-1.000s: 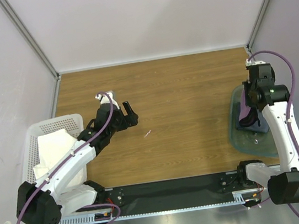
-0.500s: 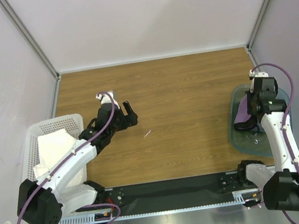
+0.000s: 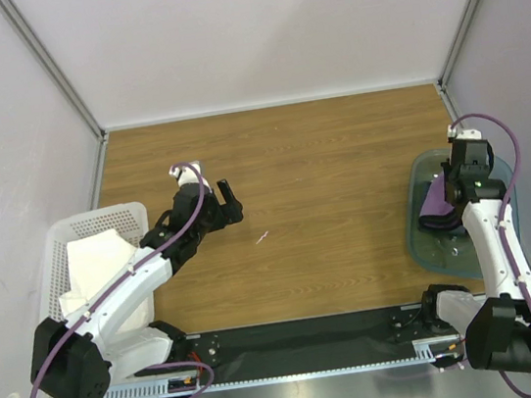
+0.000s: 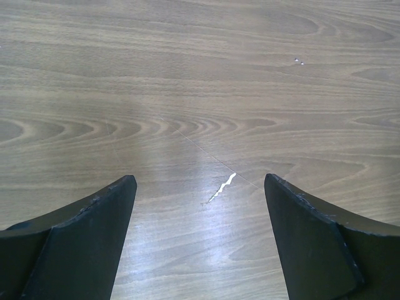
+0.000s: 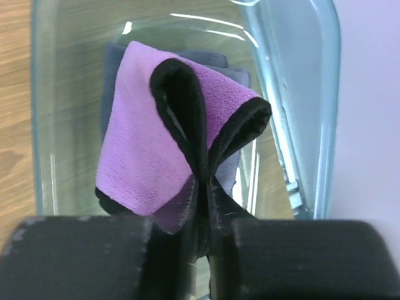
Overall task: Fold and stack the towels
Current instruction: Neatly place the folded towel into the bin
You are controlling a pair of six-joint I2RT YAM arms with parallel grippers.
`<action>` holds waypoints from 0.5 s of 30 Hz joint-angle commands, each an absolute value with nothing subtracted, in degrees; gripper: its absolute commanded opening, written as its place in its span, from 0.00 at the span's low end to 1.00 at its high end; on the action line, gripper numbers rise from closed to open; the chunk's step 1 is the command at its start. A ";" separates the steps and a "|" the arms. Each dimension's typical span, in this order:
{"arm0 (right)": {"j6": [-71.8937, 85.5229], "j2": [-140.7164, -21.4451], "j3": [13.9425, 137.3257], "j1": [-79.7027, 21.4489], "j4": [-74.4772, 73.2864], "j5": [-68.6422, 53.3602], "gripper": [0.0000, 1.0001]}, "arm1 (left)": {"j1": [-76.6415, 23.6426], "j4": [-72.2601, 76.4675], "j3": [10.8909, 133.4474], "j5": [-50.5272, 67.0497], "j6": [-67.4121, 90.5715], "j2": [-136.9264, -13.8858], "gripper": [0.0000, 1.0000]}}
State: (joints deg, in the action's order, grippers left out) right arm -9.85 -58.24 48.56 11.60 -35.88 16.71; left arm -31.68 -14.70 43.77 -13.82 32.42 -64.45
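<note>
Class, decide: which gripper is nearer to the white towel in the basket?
Left. The left gripper hangs open over the table not far from the white towel; the right gripper is across the table, pinching the purple towel over the teal bin.

Over teal bin (image 3: pixel 413 236): purple towel (image 3: pixel 434 198); in basket (image 3: pixel 100 220): white towel (image 3: pixel 92 266).

You see the soft purple cloth towel (image 5: pixel 140 150), its hem trimmed in black. The dark navy cloth towel (image 5: pixel 112 69) reads grey-blue through the translucent teal plastic bin (image 5: pixel 315 100). Brown wood-grain table (image 4: pixel 200 75), one white fleck (image 4: pixel 220 187). White perforated plastic basket (image 3: pixel 100 220); large white cloth towel (image 3: pixel 92 266), plain.
</note>
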 commanded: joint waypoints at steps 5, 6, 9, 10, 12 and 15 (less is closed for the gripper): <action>-11.25 -62.56 57.11 11.78 -39.89 19.35 0.88 | -31.29 -13.71 43.24 -15.21 31.11 -63.10 0.90; -9.94 -63.27 60.26 11.78 -41.12 18.64 0.92 | -31.29 -13.71 43.24 -15.12 31.03 -63.02 0.90; -6.09 -66.79 66.16 11.78 -45.43 15.30 0.97 | -31.29 -13.62 43.16 -15.12 31.11 -62.93 0.90; -5.02 -67.49 67.23 11.86 -46.74 12.07 0.97 | -31.29 -13.71 43.07 -15.12 31.20 -62.93 0.90; -2.82 -69.34 67.76 11.78 -46.59 7.84 0.96 | -31.29 -13.45 42.80 -14.94 31.29 -62.75 0.90; 2.27 -70.48 63.21 11.87 -40.36 6.59 0.94 | -31.29 -13.27 42.45 -14.68 31.46 -62.40 0.90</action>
State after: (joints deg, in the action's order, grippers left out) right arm -3.66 -68.97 65.45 11.64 -42.06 10.59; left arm -31.68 -14.70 42.81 -14.02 32.42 -64.20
